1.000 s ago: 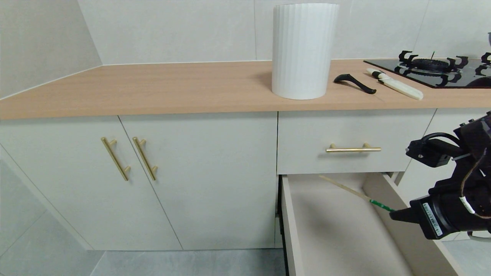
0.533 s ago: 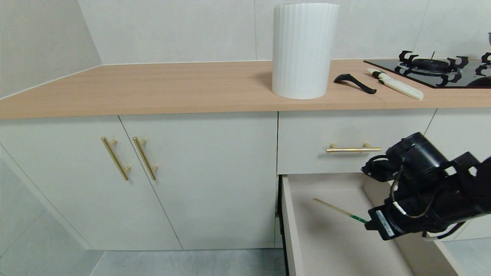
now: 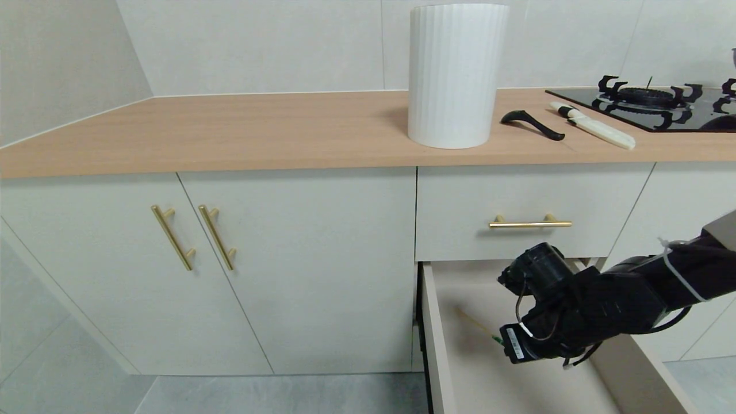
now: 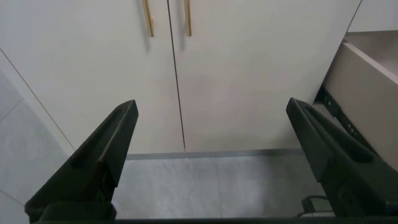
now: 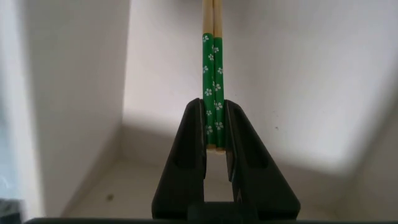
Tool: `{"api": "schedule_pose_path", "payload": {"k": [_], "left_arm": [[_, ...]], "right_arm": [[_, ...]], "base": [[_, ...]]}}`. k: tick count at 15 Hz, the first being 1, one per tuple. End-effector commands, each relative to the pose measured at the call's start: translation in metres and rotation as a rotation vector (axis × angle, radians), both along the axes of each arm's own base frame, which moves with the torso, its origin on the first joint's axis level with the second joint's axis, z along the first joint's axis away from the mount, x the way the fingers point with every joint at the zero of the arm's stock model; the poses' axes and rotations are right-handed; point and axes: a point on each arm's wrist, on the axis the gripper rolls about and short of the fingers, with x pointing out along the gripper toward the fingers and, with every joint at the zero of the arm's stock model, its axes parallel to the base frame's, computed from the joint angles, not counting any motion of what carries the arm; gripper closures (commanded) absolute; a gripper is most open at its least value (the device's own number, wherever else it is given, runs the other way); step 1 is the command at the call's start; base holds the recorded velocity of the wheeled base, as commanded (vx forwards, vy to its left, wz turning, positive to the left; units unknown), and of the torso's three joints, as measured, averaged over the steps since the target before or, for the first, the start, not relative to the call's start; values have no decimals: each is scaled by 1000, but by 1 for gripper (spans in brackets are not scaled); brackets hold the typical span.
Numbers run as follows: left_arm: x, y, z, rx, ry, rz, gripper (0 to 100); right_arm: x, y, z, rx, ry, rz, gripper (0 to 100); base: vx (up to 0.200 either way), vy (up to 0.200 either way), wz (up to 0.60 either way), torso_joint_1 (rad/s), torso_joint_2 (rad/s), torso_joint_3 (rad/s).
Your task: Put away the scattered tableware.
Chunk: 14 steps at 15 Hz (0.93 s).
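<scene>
Tabletop (image 3: 230, 132) carries white canister (image 3: 454, 75), knife (image 3: 592, 133) and black utensil (image 3: 532, 125), neither stowed yet. Lower drawer (image 3: 489, 385) stands open. Right gripper (image 3: 501, 340) has swung from the drawer's right side down and leftward into it, jaws clenched on the chopsticks (image 5: 213, 62), now low near the drawer's left wall; release looks close. Left gripper (image 4: 210, 109) hangs by the cabinet doors (image 4: 249, 74), jaws spread, empty. Can't tell if chopstick tips touch the drawer floor. Drawer front is cut off.
</scene>
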Motion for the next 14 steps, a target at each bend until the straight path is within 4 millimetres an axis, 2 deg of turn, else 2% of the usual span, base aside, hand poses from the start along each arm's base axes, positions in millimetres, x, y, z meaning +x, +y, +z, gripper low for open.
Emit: {"api": "schedule_pose_path", "payload": {"k": [1, 9, 14], "left_arm": [[0, 0, 0, 0, 1, 0, 0], [0, 0, 0, 0, 1, -1, 0], [0, 0, 0, 0, 1, 0, 0]], "right_arm": [[1, 5, -27, -31, 57, 13, 100], [2, 22, -71, -47, 98, 18, 100], [6, 25, -93, -69, 109, 1, 100]], "base": [[0, 0, 0, 0, 0, 0], [0, 0, 0, 0, 0, 0], [0, 0, 0, 0, 0, 0]]}}
